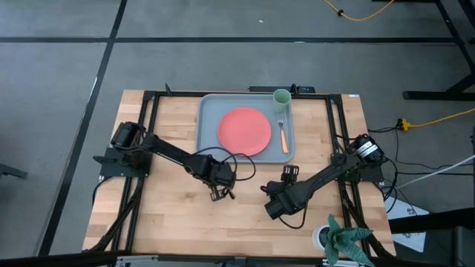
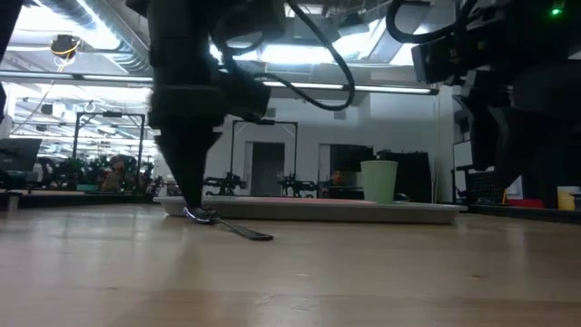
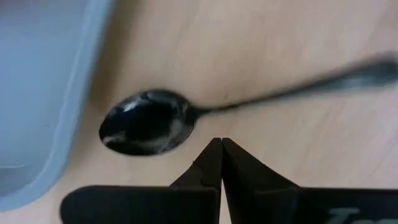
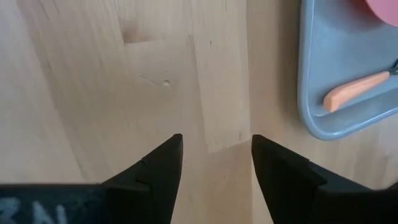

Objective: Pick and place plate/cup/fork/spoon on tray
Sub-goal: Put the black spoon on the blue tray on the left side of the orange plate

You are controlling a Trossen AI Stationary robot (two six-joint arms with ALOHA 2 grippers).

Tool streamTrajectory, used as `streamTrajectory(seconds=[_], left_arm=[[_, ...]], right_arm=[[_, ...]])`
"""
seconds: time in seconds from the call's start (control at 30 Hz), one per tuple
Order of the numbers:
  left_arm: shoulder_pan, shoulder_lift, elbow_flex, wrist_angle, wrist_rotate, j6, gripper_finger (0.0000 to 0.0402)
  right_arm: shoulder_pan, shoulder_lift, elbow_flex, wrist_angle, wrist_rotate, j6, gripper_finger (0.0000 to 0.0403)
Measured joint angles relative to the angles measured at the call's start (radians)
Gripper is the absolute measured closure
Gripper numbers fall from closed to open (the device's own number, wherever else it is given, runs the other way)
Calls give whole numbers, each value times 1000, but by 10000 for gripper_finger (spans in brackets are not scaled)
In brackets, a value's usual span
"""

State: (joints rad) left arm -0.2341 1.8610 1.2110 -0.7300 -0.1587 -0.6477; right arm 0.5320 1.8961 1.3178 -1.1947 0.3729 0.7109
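Already on tray (image 1: pixel 208 126): plate (image 1: pixel 243 131), cup (image 1: pixel 281 98) at far right corner, fork (image 1: pixel 283 136) just right of plate. Spoon (image 3: pixel 149 123) flat on table (image 1: pixel 167 215) just beside tray's near edge, bowl toward tray. Left tool (image 3: pixel 221 149) down at spoon, fingertips pressed together, nothing between them; right tool (image 4: pixel 216 146) over bare table near tray corner, fingers apart, empty.

Bare table (image 1: pixel 171 215) lies open before the tray (image 1: pixel 209 126); only the spoon (image 1: pixel 226 193) intrudes.
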Motion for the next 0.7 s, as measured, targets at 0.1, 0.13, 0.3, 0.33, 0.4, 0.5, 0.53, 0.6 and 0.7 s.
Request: streamTrajectory(seconds=[0.1, 0.13, 0.3, 0.33, 0.4, 0.5, 0.53, 0.6, 0.7], left_arm=[[9, 0, 0, 57, -5, -111, 401], [9, 0, 0, 77, -10, -131, 401], [-1, 1, 0, 250, 20, -4, 401], [-4, 7, 0, 284, 38, 23, 401], [-10, 23, 2, 321, 55, 33, 401], [-10, 58, 1, 326, 26, 10, 401], [-9, 67, 1, 325, 9, 6, 401], [-7, 82, 1, 327, 4, 5, 401], [-6, 96, 2, 316, 33, -3, 401]], right_arm=[[0, 0, 0, 0, 0, -6, 207], [0, 0, 0, 0, 1, -6, 207], [0, 0, 0, -6, 1, -10, 207], [0, 0, 0, -8, 1, -10, 207], [0, 0, 1, -8, 1, -11, 207], [0, 0, 1, -8, 2, -12, 207], [0, 0, 1, -8, 2, -13, 207], [0, 0, 1, -8, 3, -13, 207], [0, 0, 1, -8, 3, -13, 207]])
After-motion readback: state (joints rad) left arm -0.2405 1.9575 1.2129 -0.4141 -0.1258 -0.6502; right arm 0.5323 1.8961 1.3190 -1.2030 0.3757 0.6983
